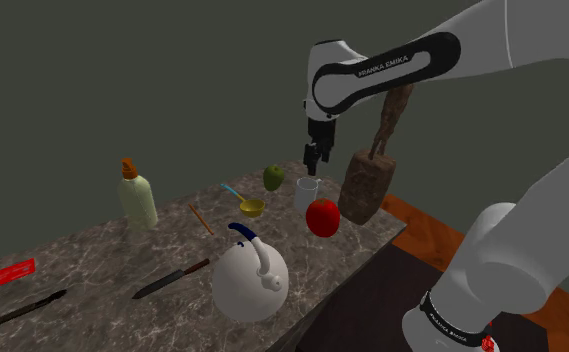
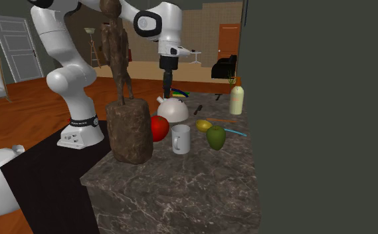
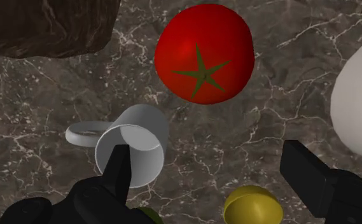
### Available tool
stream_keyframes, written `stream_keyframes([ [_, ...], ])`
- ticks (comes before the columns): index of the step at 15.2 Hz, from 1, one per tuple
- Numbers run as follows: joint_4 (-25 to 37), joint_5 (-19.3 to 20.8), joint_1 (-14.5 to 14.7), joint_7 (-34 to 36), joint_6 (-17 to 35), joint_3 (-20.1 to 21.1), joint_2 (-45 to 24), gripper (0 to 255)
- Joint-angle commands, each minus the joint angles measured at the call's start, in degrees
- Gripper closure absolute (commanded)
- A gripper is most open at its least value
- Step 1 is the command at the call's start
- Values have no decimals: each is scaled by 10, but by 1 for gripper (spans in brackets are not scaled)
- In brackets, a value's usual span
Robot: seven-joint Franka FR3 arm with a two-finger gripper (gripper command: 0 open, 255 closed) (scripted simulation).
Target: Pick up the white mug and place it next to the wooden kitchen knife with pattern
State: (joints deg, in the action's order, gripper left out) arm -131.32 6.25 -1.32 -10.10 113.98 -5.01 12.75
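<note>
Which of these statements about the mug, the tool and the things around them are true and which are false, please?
1. The white mug stands upright on the marble counter. True.
2. The tool is shut on the mug. False: it is open, hangs above the mug and holds nothing.
3. A red tomato sits close beside the mug. True.
4. The kettle has a black body. False: its body is white, with a dark handle on top.
</note>
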Motion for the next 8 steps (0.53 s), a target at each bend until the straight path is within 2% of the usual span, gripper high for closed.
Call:
stream_keyframes([
  [1,13,-4,-2,-4,24,-5,-46,0],
  [8,83,-27,-13,-22,79,-17,-202,0],
])
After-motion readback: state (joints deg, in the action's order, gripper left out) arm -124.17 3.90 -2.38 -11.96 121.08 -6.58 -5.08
